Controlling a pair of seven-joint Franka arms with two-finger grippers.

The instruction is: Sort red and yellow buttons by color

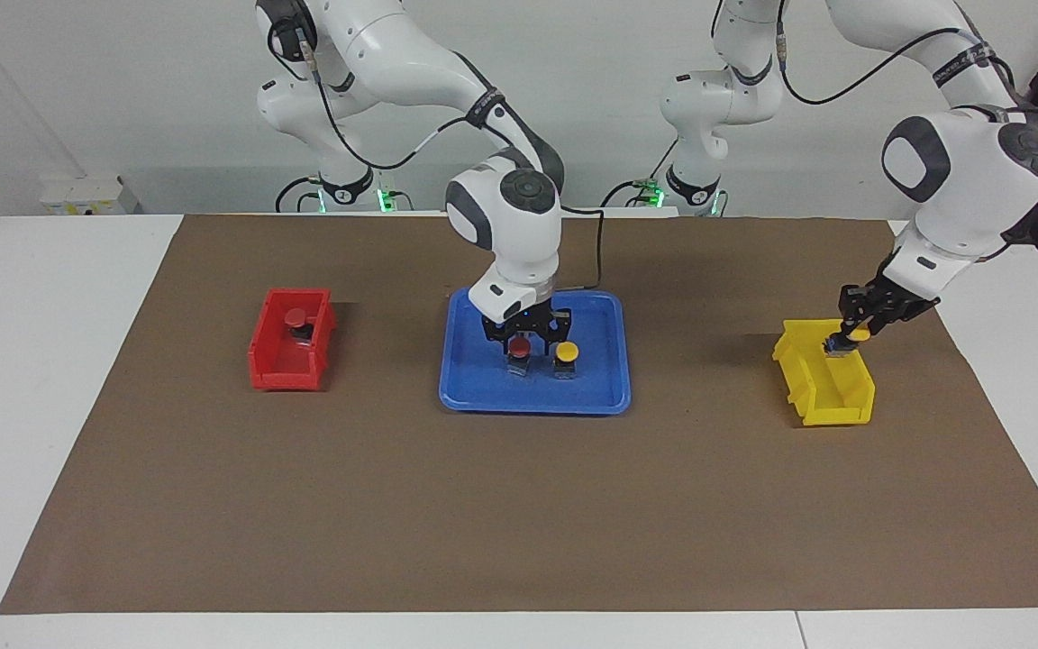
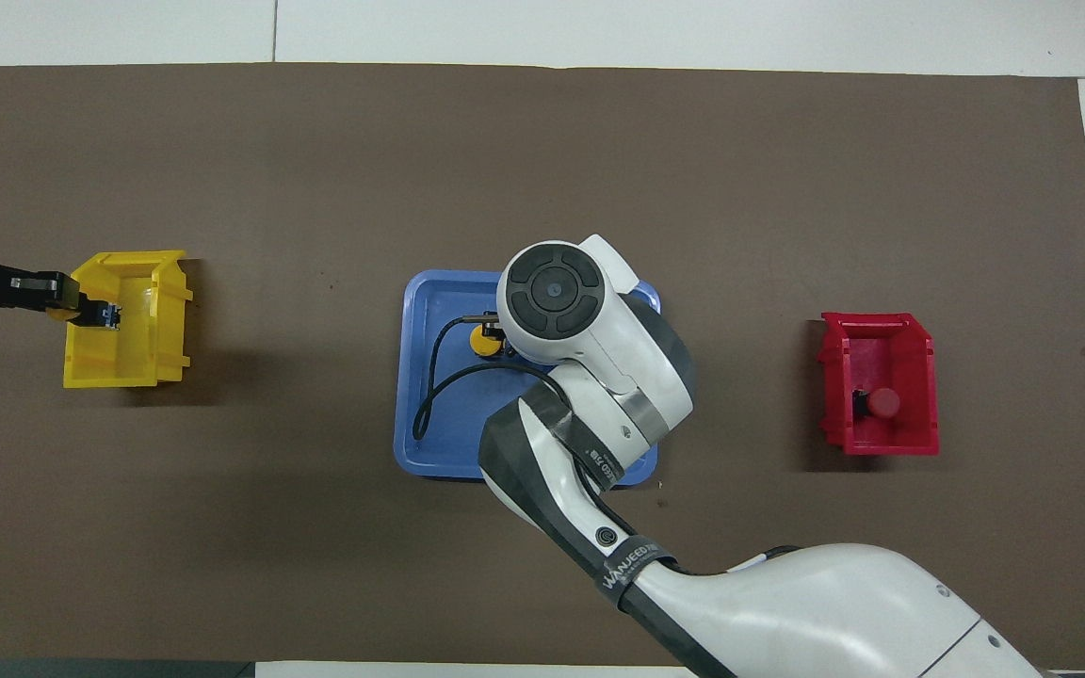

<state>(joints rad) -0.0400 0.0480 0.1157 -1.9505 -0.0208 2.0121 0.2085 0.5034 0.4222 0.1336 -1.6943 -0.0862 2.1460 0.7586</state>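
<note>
Over the blue tray (image 1: 465, 383) at the middle of the brown mat (image 1: 519, 505) hangs the right gripper (image 1: 526, 337), its fingers spread with the red-capped button (image 1: 519, 346) sitting between the tips — the cap just below the finger ends, it seems, not yet pinched. Just beside that one, toward the left arm's end of the tray, stands a yellow-capped button (image 1: 566, 351), upright on its dark base and outside the jaws. From overhead the right arm's wrist covers most of the tray, though most of the yellow cap shows there.

Toward the left arm's end of the table, the left gripper (image 1: 845, 339) is over the yellow bin (image 1: 830, 397), its jaws pinching a second yellow button (image 1: 859, 334) — the yellow cap peeks out beside the fingers, and the dark base is clamped between them, above the bin's floor near the end closer to the robots.

Toward the right arm's end sits the red bin (image 1: 277, 374), with another red button (image 1: 295, 318) resting inside it, at the end nearer the robots, well apart from both grippers.
</note>
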